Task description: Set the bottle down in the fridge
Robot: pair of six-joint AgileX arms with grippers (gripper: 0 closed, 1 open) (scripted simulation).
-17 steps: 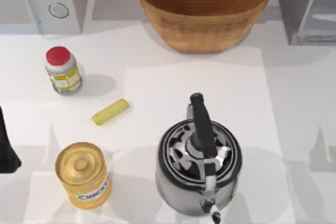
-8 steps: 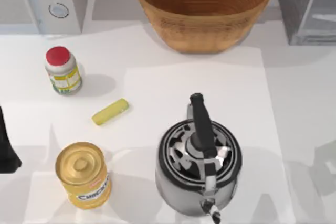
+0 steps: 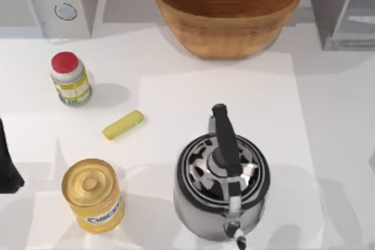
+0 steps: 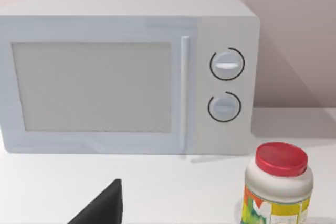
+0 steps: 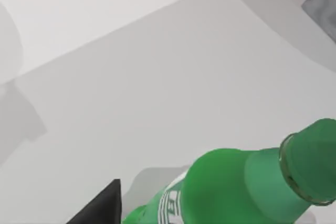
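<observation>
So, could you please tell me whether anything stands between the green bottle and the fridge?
Nothing visible does. The right wrist view shows the green bottle over bare table, with a grey corner beyond. From above, the fridge stands at the far right, beside the basket, which is off to its left.

Bright, even rendered light with soft shadows and no blur in any view.

From above, the white worktop [image 3: 176, 86] is evenly lit; the red-capped jar [image 3: 70, 78] throws a soft grey shadow toward the kettle's side, and the kettle [image 3: 221, 180] shows sharp highlights on its metal lid. Faint, broad grey shadows lie on the worktop near the kettle, toward the right edge. The basket [image 3: 227, 10] darkens inside its bowl. In the left wrist view the microwave [image 4: 126, 72] is flatly lit, with a thin shadow under it. In the right wrist view the green bottle [image 5: 247, 187] is glossy, over pale overlapping shadows on the worktop.
</observation>
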